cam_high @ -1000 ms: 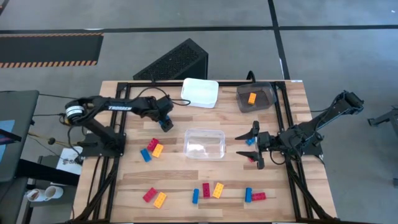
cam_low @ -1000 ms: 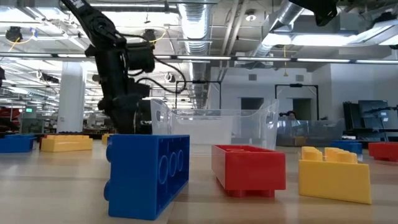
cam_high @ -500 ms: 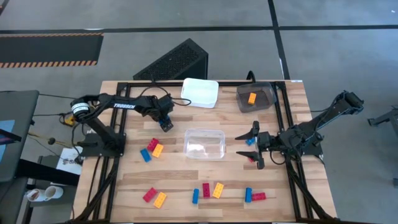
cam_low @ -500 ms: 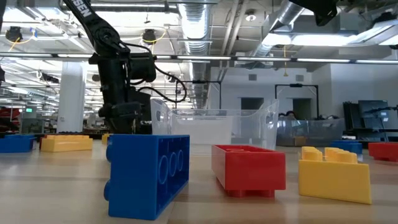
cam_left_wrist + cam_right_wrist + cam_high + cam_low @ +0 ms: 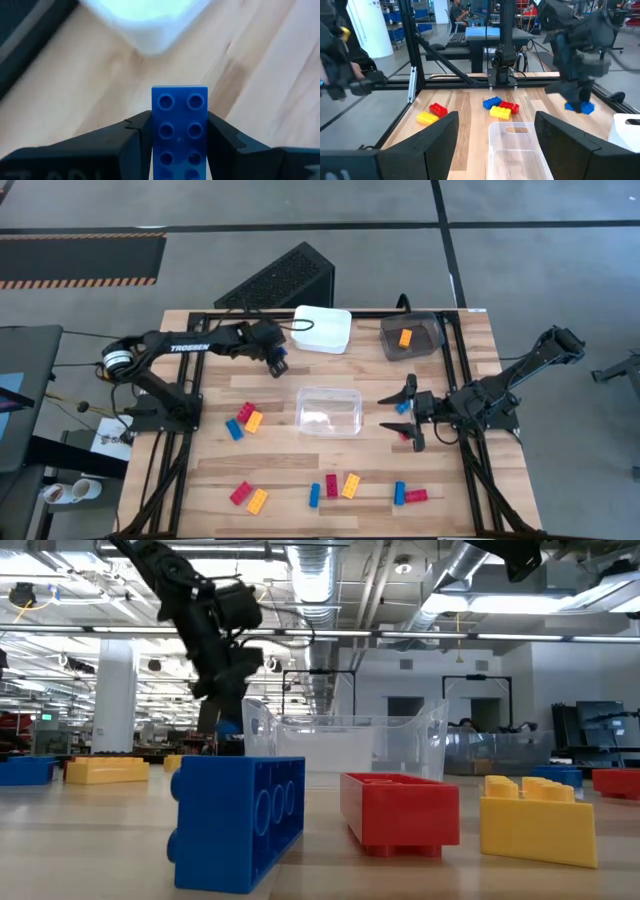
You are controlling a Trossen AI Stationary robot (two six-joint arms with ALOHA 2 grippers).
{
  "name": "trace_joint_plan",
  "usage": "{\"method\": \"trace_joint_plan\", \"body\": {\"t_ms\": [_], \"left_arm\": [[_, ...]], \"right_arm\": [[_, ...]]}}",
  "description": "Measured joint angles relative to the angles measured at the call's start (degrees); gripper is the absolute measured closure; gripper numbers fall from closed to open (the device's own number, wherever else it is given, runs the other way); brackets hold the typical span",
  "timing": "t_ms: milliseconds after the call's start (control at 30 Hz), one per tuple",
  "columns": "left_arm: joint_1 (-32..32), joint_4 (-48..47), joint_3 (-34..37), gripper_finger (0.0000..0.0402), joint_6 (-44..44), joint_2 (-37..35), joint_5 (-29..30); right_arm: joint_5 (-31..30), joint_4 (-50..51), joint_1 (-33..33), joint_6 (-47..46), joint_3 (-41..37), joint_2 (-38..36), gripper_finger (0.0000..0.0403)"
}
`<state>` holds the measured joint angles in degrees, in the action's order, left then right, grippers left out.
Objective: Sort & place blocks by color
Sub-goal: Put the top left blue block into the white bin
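My own two dark fingers are standing wide apart facing the clear bin. Across the table the other arm's gripper is holding a blue block aloft near the white bin.

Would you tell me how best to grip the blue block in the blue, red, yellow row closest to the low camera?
Come straight down and pinch across the narrow width of the blue block: from above it is long and thin, and a gap separates it from the red block. The open right gripper is free; the left gripper holds another blue block.
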<state>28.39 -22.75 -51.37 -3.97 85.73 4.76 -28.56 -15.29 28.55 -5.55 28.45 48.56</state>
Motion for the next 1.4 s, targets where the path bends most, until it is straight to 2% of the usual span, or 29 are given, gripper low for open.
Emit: {"method": "trace_joint_plan", "body": {"t_ms": [133,233,600,800,967,1167,1267,1400], "left_arm": [[-0.19,7.65,-3.93,0.0299,0.21,-0.77,0.78],[-0.65,10.67,-6.55,0.0299,1.99,1.43,0.29],[0.68,7.75,-21.75,0.0299,5.46,15.18,-1.11],[0.88,6.72,-25.94,0.0295,5.46,21.41,-3.17],[0.88,6.42,-26.83,0.0221,3.04,23.37,-1.98],[0.88,5.19,-27.00,0.0130,3.13,21.36,-0.38],[0.88,3.81,-27.00,0.0106,3.26,19.56,0.02],[0.86,0.21,-26.98,0.0097,3.73,16.63,0.57]], "right_arm": [[-0.02,-0.38,-0.41,-0.02,0.00,0.21,0.0120],[0.00,-0.30,-0.73,-0.02,0.00,0.31,0.0120],[0.00,0.11,-0.95,0.03,0.00,0.29,0.0120],[0.00,0.60,-0.93,0.03,0.00,0.31,0.0120],[0.00,1.41,-0.95,0.03,0.00,0.30,0.0120],[-0.01,1.51,-0.95,0.03,0.00,0.29,0.0120],[0.00,1.53,-0.95,0.01,0.00,0.29,0.0120],[-0.01,1.58,-0.95,0.01,0.00,0.29,0.0120]]}}
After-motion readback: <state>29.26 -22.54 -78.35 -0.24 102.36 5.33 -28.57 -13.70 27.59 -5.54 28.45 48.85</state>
